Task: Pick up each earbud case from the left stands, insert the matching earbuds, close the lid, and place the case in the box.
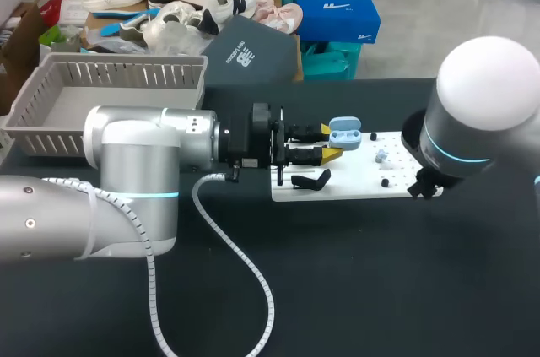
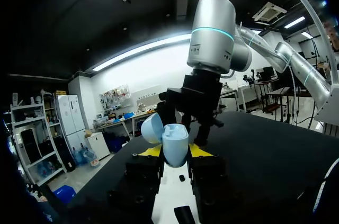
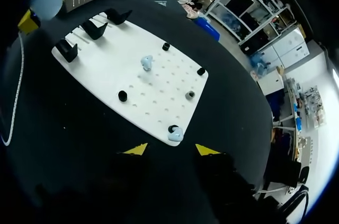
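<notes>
- The black table (image 1: 354,289) carries a white board (image 1: 371,184), and the work is going on above it.
- The right gripper (image 3: 168,150) hangs over the board with its fingers apart and empty. A pale blue earbud (image 3: 175,135) sits just ahead of them at the board's edge.
- The left gripper (image 2: 176,152) is clamped on the blue earbud case (image 1: 345,132), lid open, above the board.
- Likely best approach: descend squarely over that earbud, pinch its sides lightly, and hold the case level.
- Farthest off stands the grey box (image 1: 51,95).
</notes>
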`<state>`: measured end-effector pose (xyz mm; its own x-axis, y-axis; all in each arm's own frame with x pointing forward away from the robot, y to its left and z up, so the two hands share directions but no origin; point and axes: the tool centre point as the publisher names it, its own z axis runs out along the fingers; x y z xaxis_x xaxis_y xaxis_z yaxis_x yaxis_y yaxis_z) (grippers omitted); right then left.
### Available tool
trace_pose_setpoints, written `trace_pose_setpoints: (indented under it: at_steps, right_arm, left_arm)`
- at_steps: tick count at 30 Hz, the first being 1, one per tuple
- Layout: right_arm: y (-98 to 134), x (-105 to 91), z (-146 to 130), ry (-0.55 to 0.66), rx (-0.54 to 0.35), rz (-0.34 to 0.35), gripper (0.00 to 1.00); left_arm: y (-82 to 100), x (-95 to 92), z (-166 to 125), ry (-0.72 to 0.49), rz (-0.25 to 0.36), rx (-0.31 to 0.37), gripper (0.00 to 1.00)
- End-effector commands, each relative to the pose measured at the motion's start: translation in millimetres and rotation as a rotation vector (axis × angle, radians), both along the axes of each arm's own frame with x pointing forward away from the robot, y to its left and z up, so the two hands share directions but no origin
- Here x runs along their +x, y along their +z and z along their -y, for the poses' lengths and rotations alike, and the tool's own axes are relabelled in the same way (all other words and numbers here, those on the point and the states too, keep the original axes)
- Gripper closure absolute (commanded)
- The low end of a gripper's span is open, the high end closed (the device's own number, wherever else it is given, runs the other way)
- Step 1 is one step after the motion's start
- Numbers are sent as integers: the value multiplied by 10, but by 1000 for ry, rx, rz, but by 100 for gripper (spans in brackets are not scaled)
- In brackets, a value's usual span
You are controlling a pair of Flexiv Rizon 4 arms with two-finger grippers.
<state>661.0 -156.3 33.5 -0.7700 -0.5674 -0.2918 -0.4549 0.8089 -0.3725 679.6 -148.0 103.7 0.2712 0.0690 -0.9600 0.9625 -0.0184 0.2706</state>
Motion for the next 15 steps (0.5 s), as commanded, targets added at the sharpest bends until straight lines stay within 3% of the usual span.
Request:
trace_pose_setpoints:
  at_steps: [1, 15]
  right_arm:
    - [-28, 20, -6, -1, 0, -5, 52]
    - [-67, 36, 28, -20, 19, -35, 57]
  left_arm:
    - [-5, -14, 0, 5, 2, -2, 100]
    - [-5, -14, 0, 5, 2, -2, 100]
